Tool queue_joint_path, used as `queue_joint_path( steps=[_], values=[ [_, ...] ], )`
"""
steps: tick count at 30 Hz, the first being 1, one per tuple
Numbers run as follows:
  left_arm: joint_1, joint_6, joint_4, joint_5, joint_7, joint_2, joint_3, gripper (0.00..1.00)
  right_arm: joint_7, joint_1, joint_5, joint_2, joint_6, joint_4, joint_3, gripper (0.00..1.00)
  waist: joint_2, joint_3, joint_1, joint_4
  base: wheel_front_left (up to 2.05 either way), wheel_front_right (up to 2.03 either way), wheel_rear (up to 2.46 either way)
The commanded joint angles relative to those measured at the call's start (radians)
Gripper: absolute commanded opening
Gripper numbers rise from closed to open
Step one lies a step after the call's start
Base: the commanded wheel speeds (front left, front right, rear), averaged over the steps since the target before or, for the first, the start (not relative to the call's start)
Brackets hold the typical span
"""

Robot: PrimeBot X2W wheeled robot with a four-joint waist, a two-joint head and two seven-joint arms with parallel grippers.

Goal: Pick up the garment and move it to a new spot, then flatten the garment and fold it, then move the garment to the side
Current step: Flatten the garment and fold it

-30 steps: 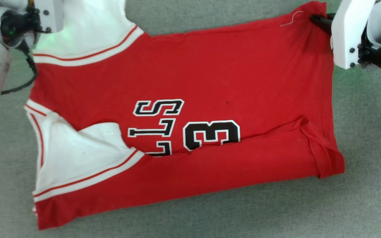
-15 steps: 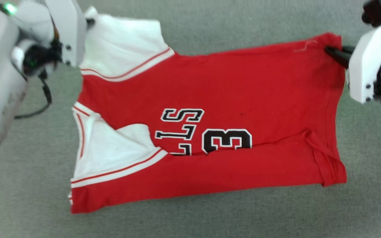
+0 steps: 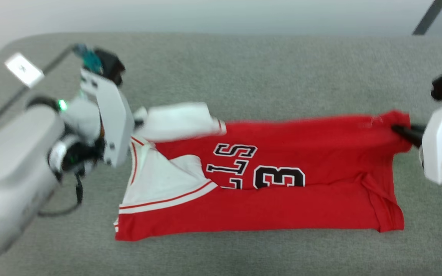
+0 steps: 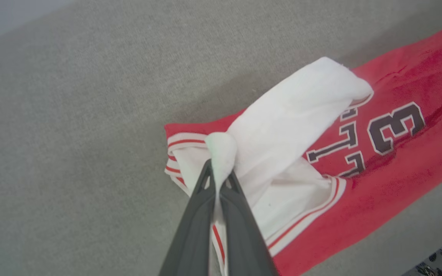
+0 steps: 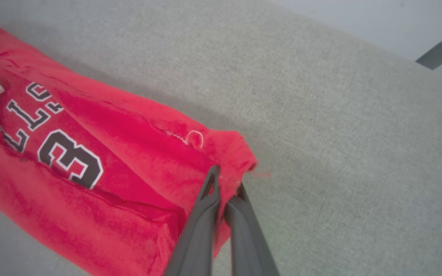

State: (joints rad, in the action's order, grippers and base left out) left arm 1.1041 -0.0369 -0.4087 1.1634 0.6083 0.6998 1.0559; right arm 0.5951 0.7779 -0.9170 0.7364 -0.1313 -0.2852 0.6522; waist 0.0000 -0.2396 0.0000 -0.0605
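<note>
The garment [image 3: 282, 209], a red jersey with white sleeves, is seen stretched lengthwise on a grey surface [image 3: 244, 76], its long axis running from the robot's left to its right across the head view. The neck and sleeve end is pointed toward the robot's left, the hem toward its right, so the black-and-white lettering [image 3: 259, 168] is read sideways. The near long edge is folded over onto the chest, and the lower part of the lettering is covered by it. The far white sleeve [image 3: 178, 120] is pinched between the closed fingers of the left gripper [image 4: 219, 180]. The far hem corner is clamped by the right gripper [image 5: 225, 184], and the far edge appears to be held taut between the two, with a shadow cast beneath it.
</note>
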Motion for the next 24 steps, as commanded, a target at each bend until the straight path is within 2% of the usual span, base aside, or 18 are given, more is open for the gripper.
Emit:
queue_joint_path(
  steps=[1,8,14,15,16,17,18,19,20,21,22,24],
  values=[
    [-0.032,0.017,0.027,0.009,0.007,0.013,0.003,0.00,0.005,-0.035,-0.007,0.009,0.001,0.012,-0.015,0.00,0.0000,0.041,0.0000,-0.032,0.00,0.00,0.00],
    [-0.165,0.095,0.175,0.069,0.026,0.054,0.020,0.00,0.058,-0.203,-0.002,0.013,0.001,0.077,-0.089,0.00,0.0000,0.067,0.0000,-0.044,0.00,0.00,0.00],
    [-0.231,0.109,0.194,0.089,0.009,0.043,0.035,0.00,0.105,-0.287,0.032,-0.022,0.001,0.113,-0.153,0.00,0.0000,0.073,0.0000,-0.041,0.00,0.00,0.00],
    [-0.237,0.105,0.189,0.091,0.007,0.041,0.037,0.00,0.114,-0.297,0.038,-0.030,0.001,0.118,-0.164,0.06,0.0000,0.074,0.0000,-0.040,0.00,0.00,0.00],
    [-0.240,0.100,0.184,0.089,0.001,0.039,0.038,0.07,0.127,-0.306,0.042,-0.038,0.001,0.120,-0.174,0.11,0.0000,0.076,0.0000,-0.039,0.00,0.00,0.00],
    [-0.244,0.098,0.177,0.091,-0.006,0.036,0.036,0.35,0.139,-0.313,0.049,-0.044,0.001,0.125,-0.182,0.27,0.0000,0.079,0.0000,-0.037,0.00,0.00,0.00],
    [-0.251,0.092,0.170,0.097,-0.011,0.034,0.035,0.39,0.150,-0.320,0.057,-0.051,0.001,0.133,-0.192,0.40,0.0000,0.082,0.0000,-0.036,0.00,0.00,0.00],
    [-0.256,0.089,0.165,0.097,-0.013,0.033,0.036,0.44,0.161,-0.325,0.063,-0.057,0.001,0.139,-0.201,0.81,0.0000,0.086,0.0000,-0.034,0.00,0.00,0.00],
    [-0.259,0.086,0.159,0.100,-0.021,0.032,0.034,0.53,0.171,-0.333,0.072,-0.062,0.001,0.145,-0.213,1.00,0.0000,0.091,0.0000,-0.033,0.00,0.00,0.00],
    [-0.264,0.081,0.156,0.107,-0.025,0.032,0.031,0.85,0.183,-0.343,0.080,-0.067,0.001,0.150,-0.221,1.00,0.0000,0.096,0.0000,-0.031,0.00,0.00,0.00],
    [-0.272,0.080,0.153,0.111,-0.027,0.034,0.031,1.00,0.194,-0.351,0.089,-0.073,0.001,0.155,-0.232,1.00,0.0000,0.102,0.0000,-0.030,0.00,0.00,0.00],
    [-0.280,0.074,0.151,0.115,-0.028,0.041,0.032,1.00,0.216,-0.365,0.101,-0.086,0.001,0.172,-0.254,1.00,0.0000,0.114,0.0000,-0.028,0.00,0.00,0.00]
  ],
)
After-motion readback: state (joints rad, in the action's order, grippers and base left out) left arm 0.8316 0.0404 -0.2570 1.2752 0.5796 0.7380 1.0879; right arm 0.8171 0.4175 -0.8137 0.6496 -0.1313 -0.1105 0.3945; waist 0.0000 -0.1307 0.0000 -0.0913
